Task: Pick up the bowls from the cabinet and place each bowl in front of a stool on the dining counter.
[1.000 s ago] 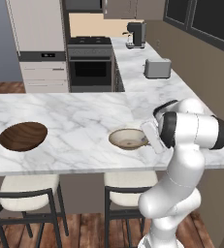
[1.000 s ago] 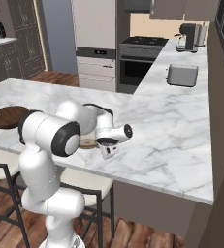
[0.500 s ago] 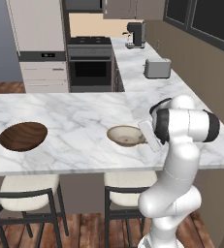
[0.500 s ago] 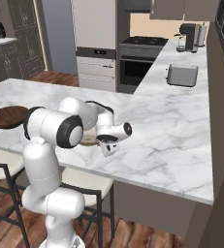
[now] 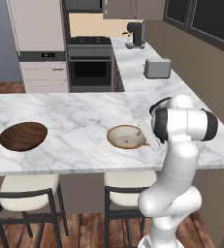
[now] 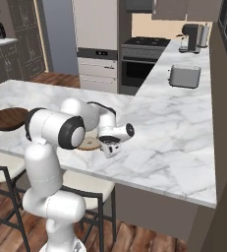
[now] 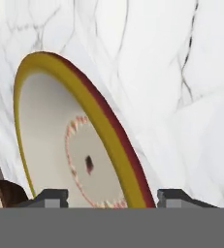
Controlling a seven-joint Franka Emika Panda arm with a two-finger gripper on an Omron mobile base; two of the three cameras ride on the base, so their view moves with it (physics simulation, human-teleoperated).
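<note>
Cream bowl (image 5: 126, 136) on the counter (image 5: 74, 121), gripper (image 7: 111, 196) parted astride its rim (unclamped, I judge); stiff, breakable, slick — grip the rim.

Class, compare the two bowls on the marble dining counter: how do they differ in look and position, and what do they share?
The wooden bowl is dark brown and grained; the ceramic bowl is cream with a tan-gold rim. The wooden bowl lies well away from the arm, while the ceramic bowl lies right by the gripper. Both are wide, shallow, upright and rest on the dining counter, each above a stool.

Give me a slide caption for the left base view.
Cream bowl and wooden bowl sit on the marble dining counter above two stools.
</note>
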